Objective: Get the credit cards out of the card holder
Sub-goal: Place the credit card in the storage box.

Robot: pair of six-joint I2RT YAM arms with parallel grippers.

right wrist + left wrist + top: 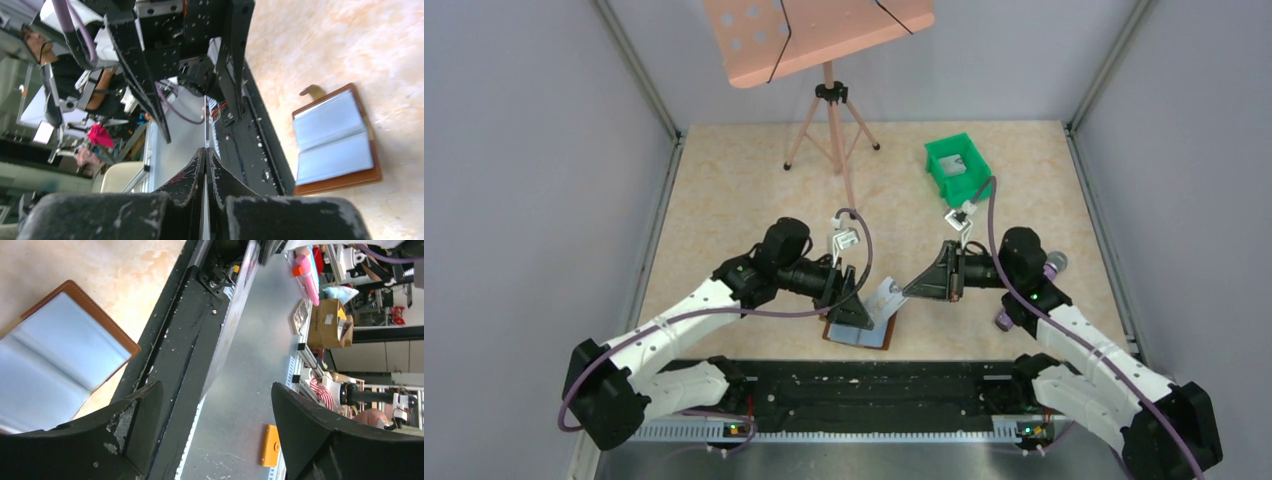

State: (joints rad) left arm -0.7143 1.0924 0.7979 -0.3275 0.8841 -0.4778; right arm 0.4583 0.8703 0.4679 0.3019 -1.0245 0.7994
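Judging by the credit card (955,167) seen in the green bin (937,156), the card holder (334,142) is thought partly emptied; the left gripper (215,395) is spread wide, the right gripper (206,156) closed on a credit card.

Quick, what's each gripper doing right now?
Left gripper: open, holding nothing.
Right gripper: closed on a credit card.
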